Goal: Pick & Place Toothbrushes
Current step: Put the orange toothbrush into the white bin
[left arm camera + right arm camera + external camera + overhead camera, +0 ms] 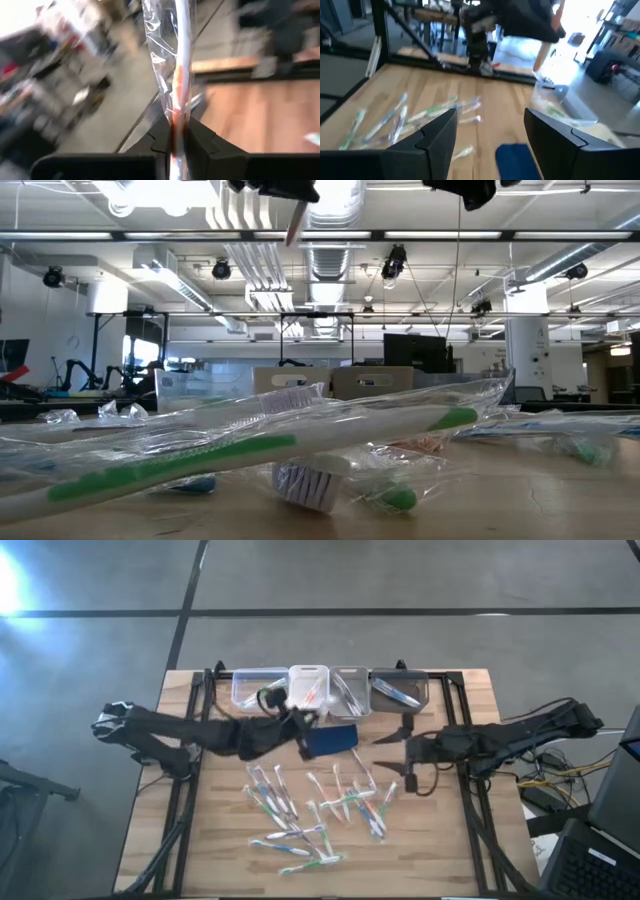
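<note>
1. As seen in the high view, the left gripper (300, 718) sits at the upper centre of the frame, just below the row of bins and beside the blue pad (330, 739).
2. Left fingers (200, 137): closed on a wrapped toothbrush (179, 75) with an orange-red accent. In the left wrist view the toothbrush stands up from between the fingers, its clear wrapper loose along the shaft.
3. Right gripper (398, 752): at centre right of the high view, over the tabletop (440, 840), to the right of the blue pad.
4. Right fingers (440, 132): spread apart with nothing between them. In the right wrist view the blue pad shows in the gap, at the lower centre of that frame.
5. Bins: four small containers lie side by side along the upper edge of the tabletop: a clear bin (255, 687), a white bin (310, 686) and two grey bins (350, 688) (400, 690). Thin items show in the white bin and in the rightmost bin.
6. Loose toothbrushes (320, 810): scattered across the lower centre of the high view, whitish sticks with green, blue and orange-red accents, several overlapping.
7. Low view: wrapped toothbrushes with green accents (200, 460) lie across the foreground, one bristle head (305, 485) resting on the wood at lower centre.
</note>
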You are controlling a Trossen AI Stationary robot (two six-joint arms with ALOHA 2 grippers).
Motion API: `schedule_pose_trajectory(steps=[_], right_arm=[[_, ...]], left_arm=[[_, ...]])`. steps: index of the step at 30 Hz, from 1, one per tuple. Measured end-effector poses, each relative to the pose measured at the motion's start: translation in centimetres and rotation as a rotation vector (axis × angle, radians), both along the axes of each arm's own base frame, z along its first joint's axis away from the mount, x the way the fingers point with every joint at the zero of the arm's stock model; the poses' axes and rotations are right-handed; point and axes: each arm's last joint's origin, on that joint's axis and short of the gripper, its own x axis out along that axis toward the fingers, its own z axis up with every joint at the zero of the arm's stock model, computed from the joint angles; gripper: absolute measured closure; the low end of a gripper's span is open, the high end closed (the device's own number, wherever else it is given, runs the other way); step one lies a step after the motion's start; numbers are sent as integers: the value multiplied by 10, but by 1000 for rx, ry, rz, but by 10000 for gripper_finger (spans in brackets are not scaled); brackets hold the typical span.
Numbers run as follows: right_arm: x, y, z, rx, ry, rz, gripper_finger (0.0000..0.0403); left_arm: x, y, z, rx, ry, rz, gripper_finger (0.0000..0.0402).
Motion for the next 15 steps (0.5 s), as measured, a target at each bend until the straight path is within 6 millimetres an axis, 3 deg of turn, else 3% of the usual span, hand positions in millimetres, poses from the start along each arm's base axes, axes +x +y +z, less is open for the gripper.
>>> schedule_pose_trajectory(steps=[8, 15], right_arm=[[-17, -4, 15, 20, -82, 0, 156], [-19, -4, 17, 22, -89, 1, 136]], left_arm=[[-6, 54, 28, -210, 68, 149, 375], [-1, 100, 15, -343, 110, 204, 366]])
